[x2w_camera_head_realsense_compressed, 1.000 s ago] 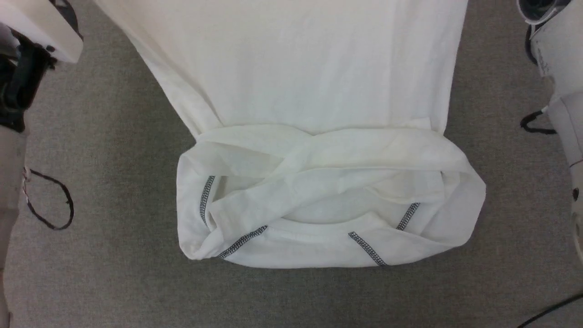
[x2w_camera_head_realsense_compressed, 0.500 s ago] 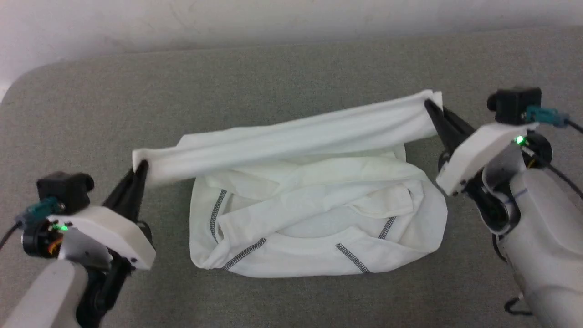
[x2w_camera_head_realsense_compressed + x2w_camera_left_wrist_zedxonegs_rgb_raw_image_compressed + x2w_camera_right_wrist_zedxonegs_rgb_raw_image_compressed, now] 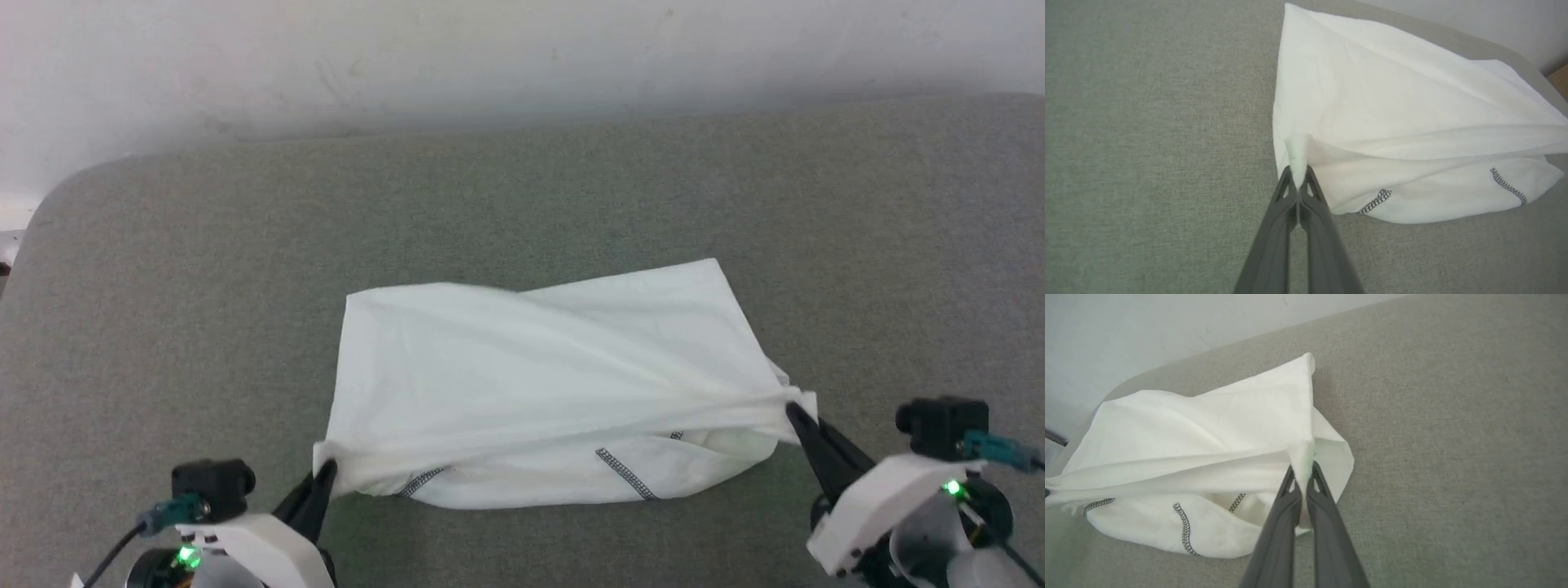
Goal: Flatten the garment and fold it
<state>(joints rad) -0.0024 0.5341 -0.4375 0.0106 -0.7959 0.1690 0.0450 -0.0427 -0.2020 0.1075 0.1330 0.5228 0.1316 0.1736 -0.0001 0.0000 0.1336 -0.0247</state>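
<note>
Pinching garment (image 3: 531,384): L claw (image 3: 326,471), R claw (image 3: 792,411) clenched | grey pad (image 3: 522,204) around, wall (image 3: 490,57) behind

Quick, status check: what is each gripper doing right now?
Left gripper: shut on the large white thin-fabric garment, at its near left corner.
Right gripper: shut on the garment, at its near right corner.

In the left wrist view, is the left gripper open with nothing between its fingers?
No, the left gripper is shut on a pinched corner of the white garment.
</note>
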